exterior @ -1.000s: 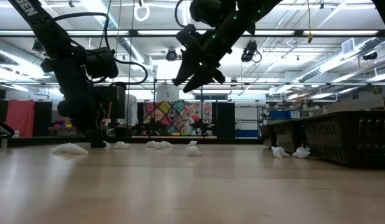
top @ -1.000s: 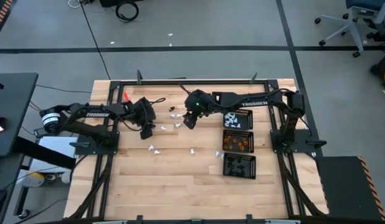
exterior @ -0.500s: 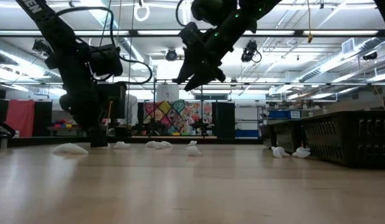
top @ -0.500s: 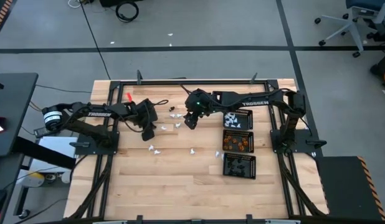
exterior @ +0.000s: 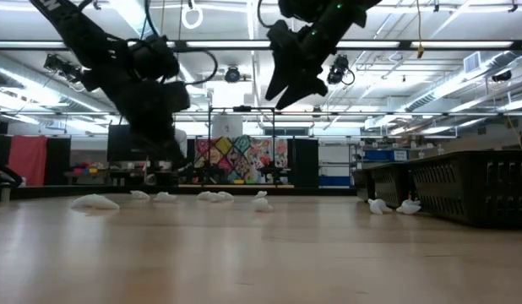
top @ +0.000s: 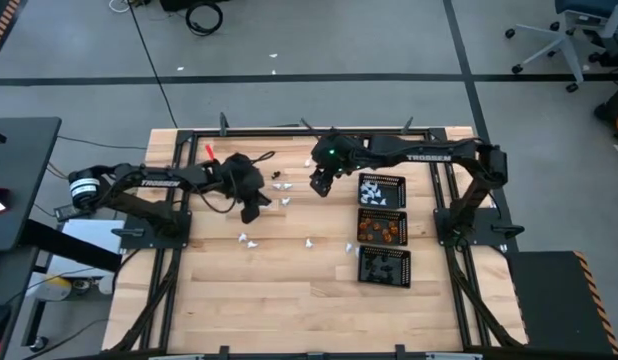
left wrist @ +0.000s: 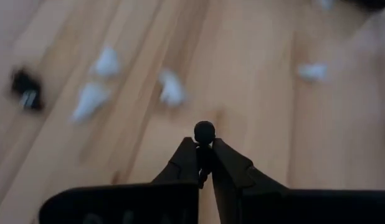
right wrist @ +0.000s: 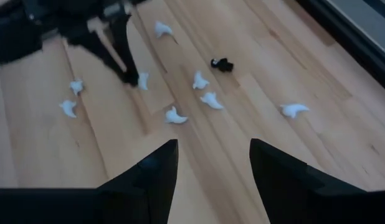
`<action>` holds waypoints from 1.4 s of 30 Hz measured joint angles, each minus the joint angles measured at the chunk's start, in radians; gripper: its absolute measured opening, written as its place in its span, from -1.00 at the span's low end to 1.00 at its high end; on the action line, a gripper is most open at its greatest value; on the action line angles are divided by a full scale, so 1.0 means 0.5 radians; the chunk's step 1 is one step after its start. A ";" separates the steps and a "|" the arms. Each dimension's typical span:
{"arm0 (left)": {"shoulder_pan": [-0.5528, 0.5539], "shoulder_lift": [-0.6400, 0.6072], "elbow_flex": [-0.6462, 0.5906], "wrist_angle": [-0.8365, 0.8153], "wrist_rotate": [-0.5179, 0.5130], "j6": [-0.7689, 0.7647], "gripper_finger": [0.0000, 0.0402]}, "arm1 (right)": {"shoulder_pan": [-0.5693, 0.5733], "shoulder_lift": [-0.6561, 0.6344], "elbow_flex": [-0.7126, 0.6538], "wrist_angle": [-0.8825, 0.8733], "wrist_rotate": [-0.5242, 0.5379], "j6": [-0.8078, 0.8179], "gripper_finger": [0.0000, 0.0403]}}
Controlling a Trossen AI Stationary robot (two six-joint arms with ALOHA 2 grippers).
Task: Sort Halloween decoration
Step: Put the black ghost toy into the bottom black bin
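Left gripper (left wrist: 204, 152) pinched shut on a tiny round black trinket (left wrist: 204, 131), raised over the wooden tabletop (top: 289, 290) beside scattered small white trinkets (top: 281, 186) — right gripper (right wrist: 208, 163) hangs open, empty, between those and the square black mesh trays (top: 382, 192).

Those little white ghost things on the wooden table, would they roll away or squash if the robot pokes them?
The little white curved trinkets probably skid rather than roll: each lies flat with a pointed tail. They look very light, so a nudge might flick them across the smooth wooden table. Being so much smaller than the open right pincer, they could easily slip out of a pinch.
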 joint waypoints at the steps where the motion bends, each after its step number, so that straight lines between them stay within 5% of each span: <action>1: -0.034 0.012 0.001 0.075 -0.010 -0.027 -0.93 | -0.005 -0.025 0.000 -0.014 0.000 0.027 0.01; 10: -0.409 0.396 0.156 0.588 -0.106 -0.345 -0.93 | -0.013 -0.237 0.000 -0.207 0.070 0.405 0.01; 23: -1.008 1.233 1.303 0.655 -0.159 -0.349 -0.93 | 0.161 -0.699 0.000 -1.383 0.040 1.091 0.01; 34: -1.091 1.912 2.111 0.645 -0.372 -0.639 -0.92 | 0.482 -1.002 -0.001 -1.652 0.361 1.193 0.01; 42: -1.102 2.111 2.286 0.637 -0.426 -0.776 -0.66 | 0.686 -0.998 -0.002 -1.588 0.431 1.122 0.01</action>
